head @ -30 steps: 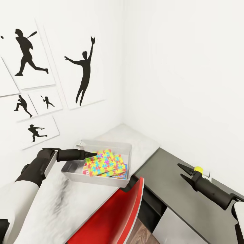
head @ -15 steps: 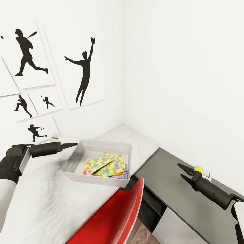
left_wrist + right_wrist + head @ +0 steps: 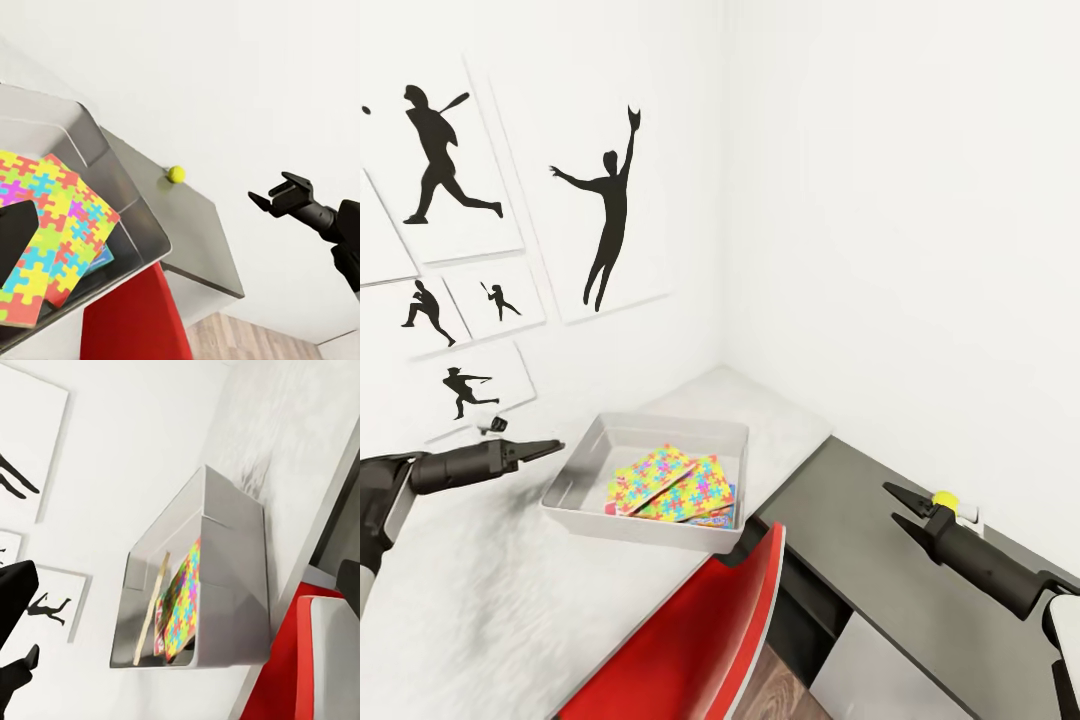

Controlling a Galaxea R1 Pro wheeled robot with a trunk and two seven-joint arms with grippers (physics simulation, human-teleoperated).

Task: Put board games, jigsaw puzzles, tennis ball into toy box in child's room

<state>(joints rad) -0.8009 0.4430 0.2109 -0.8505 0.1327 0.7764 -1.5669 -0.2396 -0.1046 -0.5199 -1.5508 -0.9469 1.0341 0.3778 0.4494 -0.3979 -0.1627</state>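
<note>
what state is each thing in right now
toy box: on light wing, holds toys
jigsaw puzzles: both in box, overlapping
tennis ball: on dark wing, outside box
left tool: open, empty, beside box
right tool: open, empty, near ball

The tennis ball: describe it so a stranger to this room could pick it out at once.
Start at the L-shaped table in the room's corner and follow its dark grey wing away from the toy box on the light wing. Near the wall sits the tennis ball, just behind the open right tool. It is the one small, round, yellow-green thing there; the jigsaw puzzles are flat, multicoloured boards inside the box.
</note>
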